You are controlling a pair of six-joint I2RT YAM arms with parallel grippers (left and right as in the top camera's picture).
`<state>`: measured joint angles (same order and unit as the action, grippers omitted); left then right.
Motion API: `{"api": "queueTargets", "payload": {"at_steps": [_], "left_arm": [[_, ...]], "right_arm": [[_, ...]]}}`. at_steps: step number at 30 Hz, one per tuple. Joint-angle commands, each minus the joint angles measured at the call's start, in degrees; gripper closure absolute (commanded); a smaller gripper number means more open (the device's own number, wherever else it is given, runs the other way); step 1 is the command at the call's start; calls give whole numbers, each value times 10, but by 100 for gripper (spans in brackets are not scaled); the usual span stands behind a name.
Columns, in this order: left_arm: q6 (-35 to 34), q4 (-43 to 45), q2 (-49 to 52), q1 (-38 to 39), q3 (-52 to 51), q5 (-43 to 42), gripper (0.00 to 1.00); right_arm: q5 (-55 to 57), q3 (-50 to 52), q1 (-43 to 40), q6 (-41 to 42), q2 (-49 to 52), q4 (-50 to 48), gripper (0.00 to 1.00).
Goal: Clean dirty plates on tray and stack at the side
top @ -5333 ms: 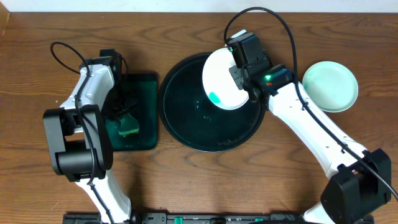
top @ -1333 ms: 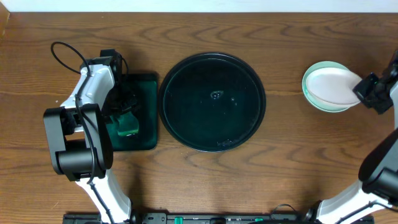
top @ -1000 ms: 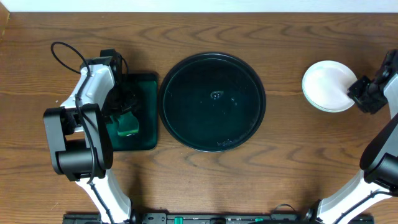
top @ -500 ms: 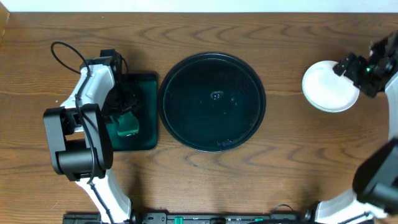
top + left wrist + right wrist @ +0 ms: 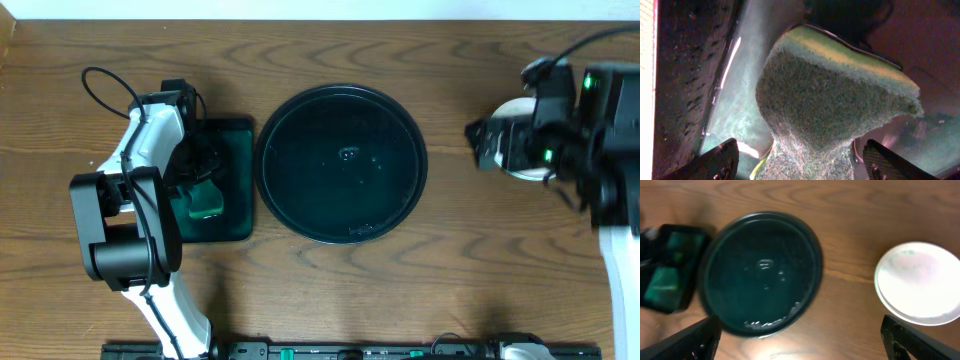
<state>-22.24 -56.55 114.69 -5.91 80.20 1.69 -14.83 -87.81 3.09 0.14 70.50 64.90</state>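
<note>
The counter (image 5: pixel 300 50) carries one round black tray (image 5: pixel 340 165), lying flat at centre with its rim up; being round, it has no long axis. One dark green rectangular tray (image 5: pixel 235 160) sits just to its left, long axis running front to back. The plates (image 5: pixel 918 282) form one stack well to the right of the black tray, lying flat and face up with the white one on top; how many lie beneath cannot be told. The right end effector (image 5: pixel 800 325) hangs released, fingers wide apart. The left end effector (image 5: pixel 800 160) is clenched on one sponge (image 5: pixel 835 100).
</note>
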Motion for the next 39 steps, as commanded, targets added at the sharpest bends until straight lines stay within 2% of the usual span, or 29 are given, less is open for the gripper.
{"api": "queueTargets", "payload": {"at_steps": [1,11,16,24,28,32,39], "left_arm": [[1,-1,3,-3,-3,5,20],[1,-1,3,-3,-3,5,20],[1,-1,3,-3,-3,5,20],[2,-1,3,-3,-3,5,20],[1,-1,3,-3,-3,5,20],[1,-1,3,-3,-3,5,20],[1,-1,3,-3,-3,5,20]], "right_arm": [[29,-7,47,42,-66,11,1],[30,-7,60,42,-172,13,1],[30,-7,60,-5,-196,19,1],[29,4,46,-22,-229,14,1],[11,59,1,-39,-290,-44,1],[-14,170,-35,-41,-388,-128,1],[-51,412,-44,-41,-559,-378,1]]}}
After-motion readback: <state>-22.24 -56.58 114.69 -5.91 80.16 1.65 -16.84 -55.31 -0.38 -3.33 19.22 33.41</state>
